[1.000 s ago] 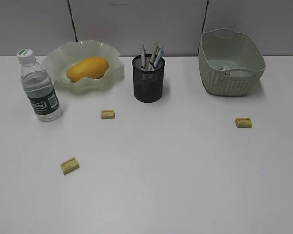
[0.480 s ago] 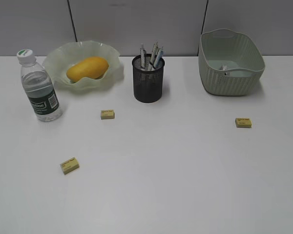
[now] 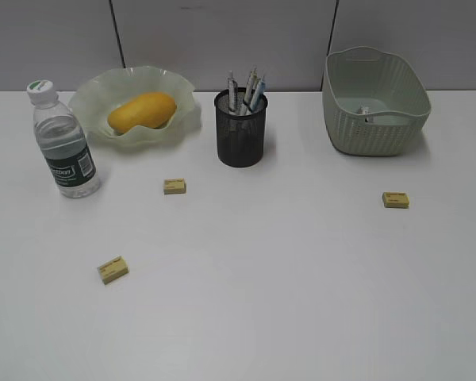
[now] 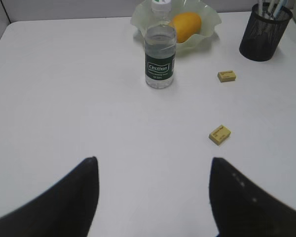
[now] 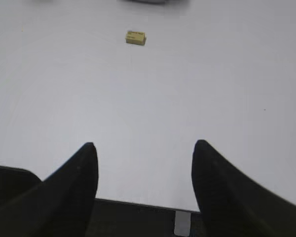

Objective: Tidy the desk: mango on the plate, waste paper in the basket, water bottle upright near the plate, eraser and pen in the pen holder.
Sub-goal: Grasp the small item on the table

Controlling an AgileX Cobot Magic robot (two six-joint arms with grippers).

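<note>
The yellow-orange mango (image 3: 142, 110) lies in the wavy-rimmed green plate (image 3: 91, 91) at the back left. Just left of the plate the water bottle (image 3: 63, 144) stands upright. Several pens (image 3: 246, 94) stick out of the black mesh pen holder (image 3: 240, 132). A white scrap of waste paper (image 3: 364, 111) sits inside the green basket (image 3: 374, 101). Three yellow erasers lie on the white desk (image 3: 262, 302): one (image 3: 174, 186) near the holder, one (image 3: 113, 270) front left, one (image 3: 396, 199) at right. Neither arm shows in the exterior view. My left gripper (image 4: 153, 160) and right gripper (image 5: 144, 144) are open and empty over bare desk.
A grey partition wall runs behind the desk. In the right wrist view the desk's near edge (image 5: 138, 202) lies just under the fingers, with one eraser (image 5: 135, 37) far ahead. The left wrist view shows the bottle (image 4: 160, 52) and two erasers (image 4: 220, 134) ahead.
</note>
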